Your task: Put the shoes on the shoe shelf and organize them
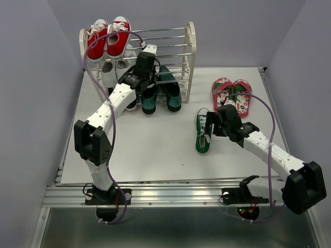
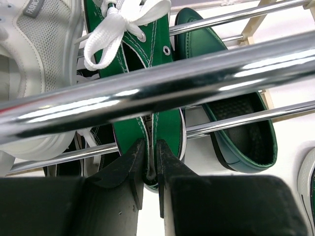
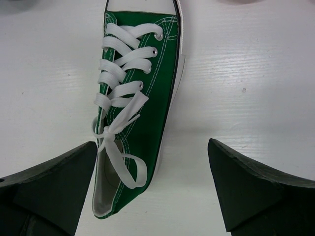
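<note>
Nearest the L wrist cam, the L gripper (image 2: 150,147) is seen nearly closed, its black fingers (image 2: 129,167) pinched on the heel rim of a green sneaker (image 2: 142,44). That sneaker is laid toe-inward among the silver rods (image 2: 197,78) of the shoe shelf (image 1: 190,57), white laces uppermost; which tier exactly can't be told. Just L of it a white sneaker (image 2: 39,73) is seen. Just R of it a teal loafer (image 2: 241,123) is seen behind the rods, opening up, heel toward the cam.

From the top cam, red sneakers (image 1: 108,39) are seen on the top tier, L side. The L arm is stretched fwd to the shelf front, where dark shoe heels are seen poking out at the bottom.

On the table (image 1: 155,150), R of the shelf, the second green sneaker (image 1: 202,135) is laid flat on its sole, toe pointed away from the arm bases. The R gripper (image 3: 151,143) is held wide open over its heel end, w/ one finger to each side, neither touching it as far as can be told.

Further R and back, the flip-flops (image 1: 231,95) are laid side by side on the table, footbeds up, near the R gripper but apart from the shelf.
</note>
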